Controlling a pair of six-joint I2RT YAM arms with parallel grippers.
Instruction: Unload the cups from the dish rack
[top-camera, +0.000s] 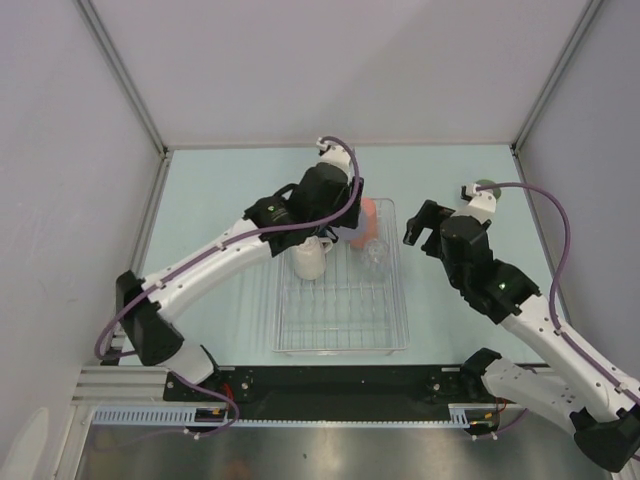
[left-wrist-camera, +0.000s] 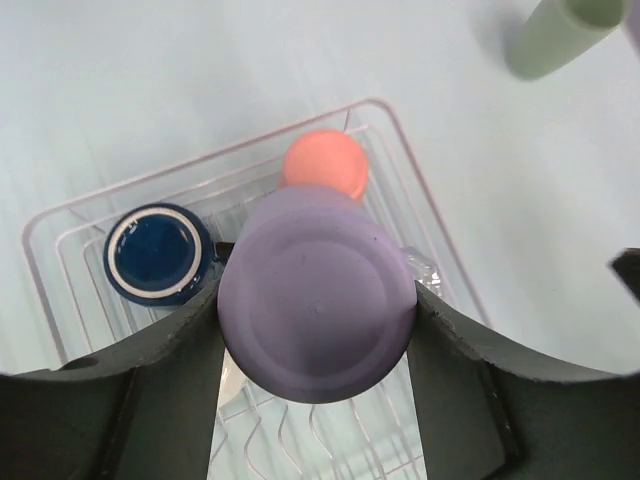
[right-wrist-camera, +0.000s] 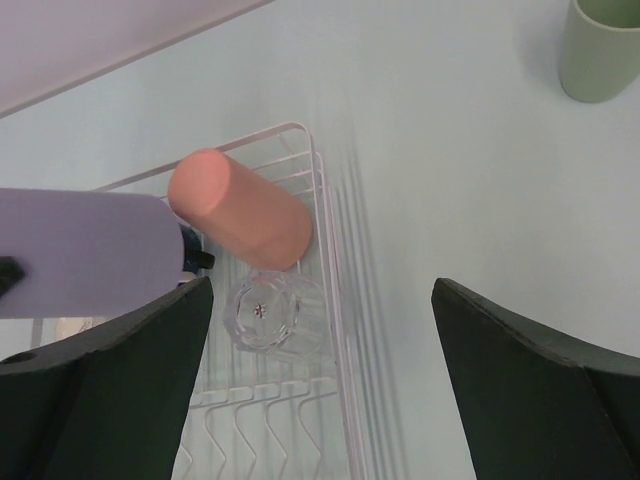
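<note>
The clear dish rack sits on the table with cups clustered at its far end. There the left gripper pinches the upturned lavender tumbler across its smooth body; it looks light, stiff and slippery, so a squeeze low on the wall suits it. The right gripper hangs spread wide near the small clear glass, likely fragile and best taken by its rim.

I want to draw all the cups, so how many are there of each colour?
Lavender round tumbler: 1
Salmon-orange round tumbler: 1
Dark blue round mug: 1
Cream-white mug: 1
Clear glass cup: 1
Sage green round tumbler: 1
Total: 6
</note>
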